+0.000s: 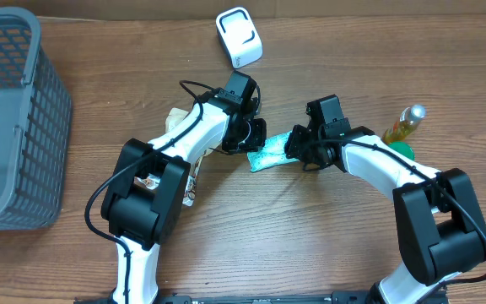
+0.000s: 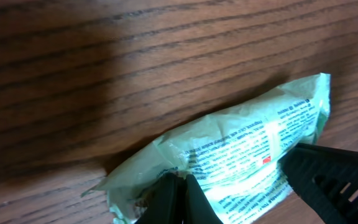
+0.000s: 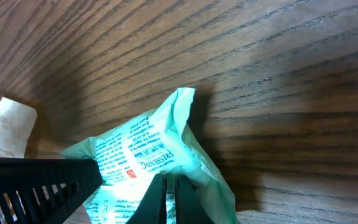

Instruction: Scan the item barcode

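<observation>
Pinching one green packet [image 1: 268, 158] — left hand [image 1: 256, 140] and right hand [image 1: 293, 148], both clamped tight.

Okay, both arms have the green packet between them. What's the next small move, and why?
Probably lift the packet a little, both arms together. The left tool and the right tool are each shut on an end of it. It sits low by the wood, and the white scanner lies apart at the far edge, so the packet likely has to come up before it is carried over.
</observation>
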Controlling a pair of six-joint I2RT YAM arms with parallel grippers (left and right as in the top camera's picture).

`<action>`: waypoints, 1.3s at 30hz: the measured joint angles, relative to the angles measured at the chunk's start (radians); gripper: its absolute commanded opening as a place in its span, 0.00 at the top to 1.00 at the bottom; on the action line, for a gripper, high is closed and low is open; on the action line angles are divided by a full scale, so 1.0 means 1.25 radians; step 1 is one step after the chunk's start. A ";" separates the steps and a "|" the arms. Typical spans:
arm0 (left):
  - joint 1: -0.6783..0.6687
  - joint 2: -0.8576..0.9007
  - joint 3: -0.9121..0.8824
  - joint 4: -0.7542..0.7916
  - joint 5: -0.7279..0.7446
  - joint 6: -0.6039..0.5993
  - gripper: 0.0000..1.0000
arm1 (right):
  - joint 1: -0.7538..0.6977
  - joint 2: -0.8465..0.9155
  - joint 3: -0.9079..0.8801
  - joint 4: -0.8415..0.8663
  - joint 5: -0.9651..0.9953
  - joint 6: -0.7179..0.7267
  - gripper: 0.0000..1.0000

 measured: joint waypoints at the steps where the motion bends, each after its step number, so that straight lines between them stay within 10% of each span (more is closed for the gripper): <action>1: 0.001 0.000 0.001 -0.003 -0.003 0.001 0.96 | 0.000 0.000 0.000 0.000 0.000 0.001 0.96; 39: 0.004 -0.055 0.004 -0.091 0.055 0.034 0.96 | 0.000 0.003 0.000 0.000 0.006 0.009 0.96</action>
